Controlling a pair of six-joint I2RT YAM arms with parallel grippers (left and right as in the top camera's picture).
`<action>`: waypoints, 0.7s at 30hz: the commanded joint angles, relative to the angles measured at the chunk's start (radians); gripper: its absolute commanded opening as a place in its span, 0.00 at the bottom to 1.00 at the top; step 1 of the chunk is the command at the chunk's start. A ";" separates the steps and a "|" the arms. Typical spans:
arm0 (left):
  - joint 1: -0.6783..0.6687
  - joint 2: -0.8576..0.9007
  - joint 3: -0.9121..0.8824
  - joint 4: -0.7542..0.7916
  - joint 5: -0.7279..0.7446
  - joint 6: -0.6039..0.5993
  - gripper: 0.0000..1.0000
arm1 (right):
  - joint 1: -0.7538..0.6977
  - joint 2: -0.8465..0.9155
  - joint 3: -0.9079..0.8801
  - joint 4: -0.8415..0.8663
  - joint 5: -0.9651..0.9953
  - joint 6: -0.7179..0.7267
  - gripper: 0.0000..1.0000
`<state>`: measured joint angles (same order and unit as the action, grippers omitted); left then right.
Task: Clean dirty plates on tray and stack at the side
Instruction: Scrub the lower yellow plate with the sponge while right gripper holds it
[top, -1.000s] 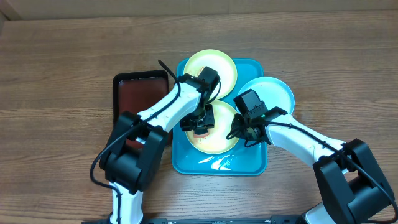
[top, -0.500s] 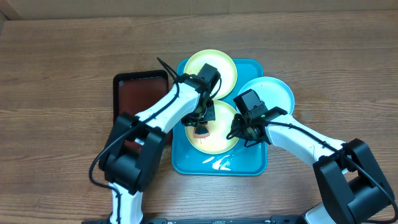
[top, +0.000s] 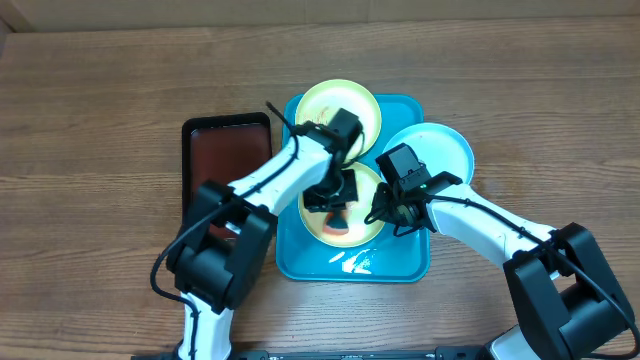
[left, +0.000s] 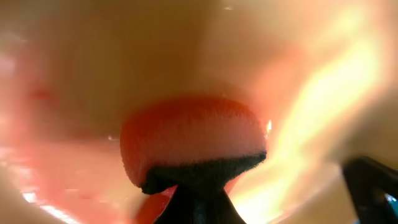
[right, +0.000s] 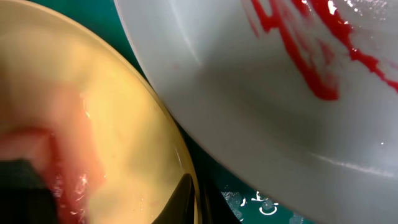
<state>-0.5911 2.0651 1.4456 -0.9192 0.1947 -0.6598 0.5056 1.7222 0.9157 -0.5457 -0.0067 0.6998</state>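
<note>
**Near plate under the sponge, right arm bracing its rim**

The near yellow-green plate (top: 365, 230) is lying in the middle of the turquoise tray (top: 296, 258), and it is the one you are working on. Your left gripper (top: 336, 196) is holding an orange sponge (left: 193, 146), dark scrub layer toward the fingers. It is pressing the soft face flat on the plate's white centre. A pink-red wet film is showing around the sponge in the left wrist view, so I judge this plate's scrub to be under way and not finished.

Your right gripper (top: 393, 214) is sitting at the plate's right rim, its two fingers pinching it, probably to stop the plate sliding under the sponge's push. Both fingers are showing, and the jaws are closed on the rim.

The light blue plate (top: 445, 150) is resting to the right, partly over the tray's rim and just beside the braced plate, with red smears showing on it. The second yellow-green plate (top: 345, 100) is sitting at the tray's far end. Nothing is stacked at the side yet. The black tray (top: 225, 150) is lying on the table (top: 100, 120), just left of the turquoise one.
</note>
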 joint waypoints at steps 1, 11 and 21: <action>-0.064 0.040 -0.019 0.007 -0.008 -0.029 0.04 | -0.013 0.047 -0.037 -0.029 0.092 0.008 0.04; 0.074 0.040 -0.012 -0.054 -0.283 -0.029 0.04 | -0.013 0.047 -0.037 -0.029 0.092 0.008 0.04; 0.113 0.040 -0.012 -0.018 -0.458 0.079 0.04 | -0.013 0.047 -0.037 -0.030 0.092 0.008 0.04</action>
<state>-0.5045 2.0647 1.4490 -0.9733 -0.0574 -0.6437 0.5053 1.7222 0.9157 -0.5430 -0.0071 0.7006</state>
